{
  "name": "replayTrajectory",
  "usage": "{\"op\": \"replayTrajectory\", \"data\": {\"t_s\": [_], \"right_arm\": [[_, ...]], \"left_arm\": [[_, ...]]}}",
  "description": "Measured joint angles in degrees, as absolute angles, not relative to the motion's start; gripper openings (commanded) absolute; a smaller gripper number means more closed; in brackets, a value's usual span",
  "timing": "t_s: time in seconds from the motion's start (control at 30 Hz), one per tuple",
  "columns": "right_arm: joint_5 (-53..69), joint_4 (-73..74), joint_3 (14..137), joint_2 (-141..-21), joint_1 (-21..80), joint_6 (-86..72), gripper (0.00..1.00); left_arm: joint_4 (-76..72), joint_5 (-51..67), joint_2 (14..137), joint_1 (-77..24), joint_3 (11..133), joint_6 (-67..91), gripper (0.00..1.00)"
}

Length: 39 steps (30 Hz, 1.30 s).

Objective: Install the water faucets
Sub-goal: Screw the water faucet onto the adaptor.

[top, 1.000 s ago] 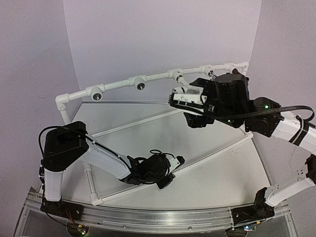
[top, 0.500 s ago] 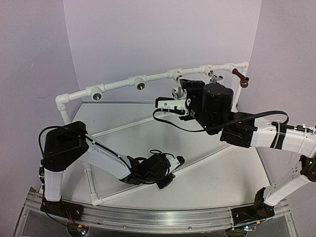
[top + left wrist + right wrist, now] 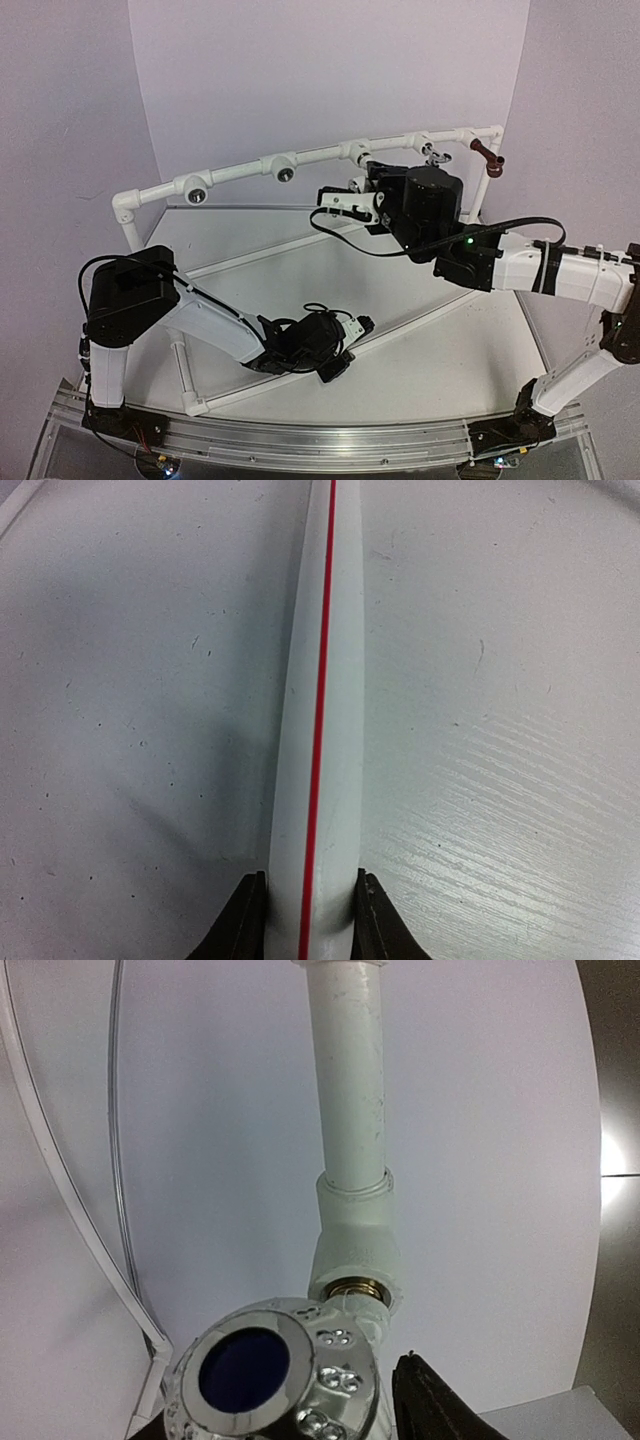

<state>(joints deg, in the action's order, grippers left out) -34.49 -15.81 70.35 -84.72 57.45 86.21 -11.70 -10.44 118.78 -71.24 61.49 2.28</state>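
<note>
Silver faucet (image 3: 270,1380) sits in a white tee socket (image 3: 356,1245) of the pipe frame (image 3: 240,172); right gripper (image 3: 282,1405) jaws flank it, grip unclear. Left gripper (image 3: 310,920) jaws clamp a red-striped pipe (image 3: 322,680) on the worktop (image 3: 500,730).

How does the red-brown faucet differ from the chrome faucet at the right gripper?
The red-brown faucet is dark; the chrome faucet is shiny with a blue cap. The red-brown faucet sits at the pipe frame's right end, untouched; the chrome faucet sits further left, at the right gripper. Both are mounted on the frame.
</note>
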Motion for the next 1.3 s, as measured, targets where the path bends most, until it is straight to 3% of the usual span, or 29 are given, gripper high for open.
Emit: {"op": "replayTrajectory", "data": {"t_s": [0.17,0.33,0.6,0.93,1.3], "right_arm": [[-34.5,-17.0,70.3,-85.4,57.2,83.4,0.39],[-35.3,-18.5,70.3,-85.5,57.2,79.2,0.19],[-36.7,-19.8,70.6,-85.6,57.2,62.8,0.11],[-36.7,-19.5,70.8,-84.6,56.1,17.5,0.00],[-28.6,-17.4,69.0,-82.2,52.0,-38.6,0.00]], "left_arm": [[-11.7,-10.4,118.8,-71.2,61.5,2.3,0.00],[-11.7,-10.4,118.8,-71.2,61.5,2.4,0.00],[-11.7,-10.3,118.8,-71.2,61.5,2.4,0.00],[-11.7,-10.2,118.8,-71.2,61.5,2.4,0.00],[-11.7,-10.2,118.8,-71.2,61.5,2.4,0.00]]}}
